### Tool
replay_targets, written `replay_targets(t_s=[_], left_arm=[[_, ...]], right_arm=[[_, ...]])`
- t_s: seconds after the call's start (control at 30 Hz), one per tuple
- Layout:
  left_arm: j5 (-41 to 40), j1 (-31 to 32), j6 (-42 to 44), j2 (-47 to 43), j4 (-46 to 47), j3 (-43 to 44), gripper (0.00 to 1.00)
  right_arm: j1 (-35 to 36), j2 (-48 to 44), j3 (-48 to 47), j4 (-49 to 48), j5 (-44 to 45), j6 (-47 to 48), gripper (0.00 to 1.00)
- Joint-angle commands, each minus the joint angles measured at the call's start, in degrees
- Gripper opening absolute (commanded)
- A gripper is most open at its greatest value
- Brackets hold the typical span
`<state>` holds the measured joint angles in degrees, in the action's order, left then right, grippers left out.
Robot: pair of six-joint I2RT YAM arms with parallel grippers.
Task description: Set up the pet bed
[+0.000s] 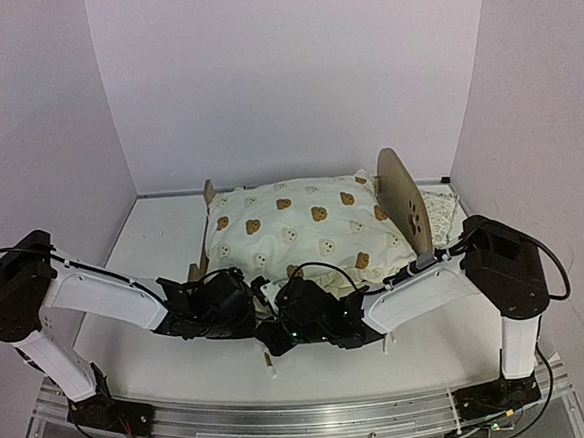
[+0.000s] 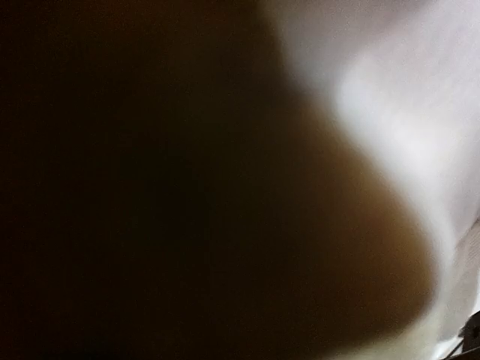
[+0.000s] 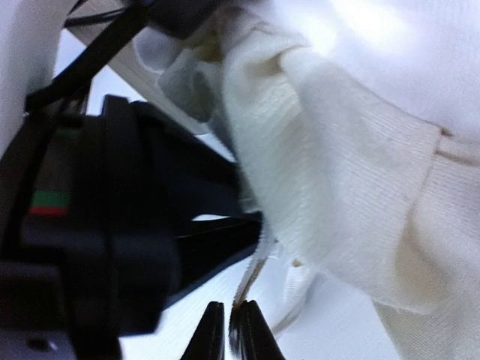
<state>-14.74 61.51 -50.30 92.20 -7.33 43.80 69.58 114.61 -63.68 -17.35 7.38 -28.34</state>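
The pet bed (image 1: pixel 403 196) stands mid-table, its tall plywood headboard with the paw cutout on the right and its low footboard (image 1: pixel 209 192) on the left. A cream bear-print quilt (image 1: pixel 303 228) covers it and hides the mattress. Both grippers meet at the quilt's near edge. My left gripper (image 1: pixel 247 294) is shut, its black fingers (image 3: pixel 217 244) ending in the quilt's ruffle (image 3: pixel 337 172). Its own wrist view is dark and blocked. My right gripper (image 3: pixel 231 330) shows a narrow slit between its tips, and a thin hem strand touches its right fingertip.
A grey-patterned pillow (image 1: pixel 440 212) lies behind the headboard at the right. White walls close in the table (image 1: pixel 144 249) at the back and both sides. Both forearms lie low across the near part of the table, in front of the bed.
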Motion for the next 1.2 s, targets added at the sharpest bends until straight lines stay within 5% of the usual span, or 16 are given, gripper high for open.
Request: replay_targets(t_s=[0.0, 0.37, 0.8, 1.17], left_arm=[[2.0, -0.7, 2.4, 0.2, 8.8, -1.3, 0.0], [2.5, -1.7, 4.8, 3.2, 17.6, -4.9, 0.0], [2.4, -1.7, 7.1, 5.6, 21.1, -5.5, 0.0], [3.0, -1.7, 8.1, 5.8, 21.3, -5.2, 0.0]], right_arm=[[0.3, 0.2, 0.5, -2.7, -3.1, 1.2, 0.14], [-1.4, -9.1, 8.9, -2.2, 0.3, 4.9, 0.27], [-3.3, -11.2, 11.3, -1.2, 11.9, 9.5, 0.2], [-3.9, -2.4, 4.1, -1.3, 6.2, 9.9, 0.12]])
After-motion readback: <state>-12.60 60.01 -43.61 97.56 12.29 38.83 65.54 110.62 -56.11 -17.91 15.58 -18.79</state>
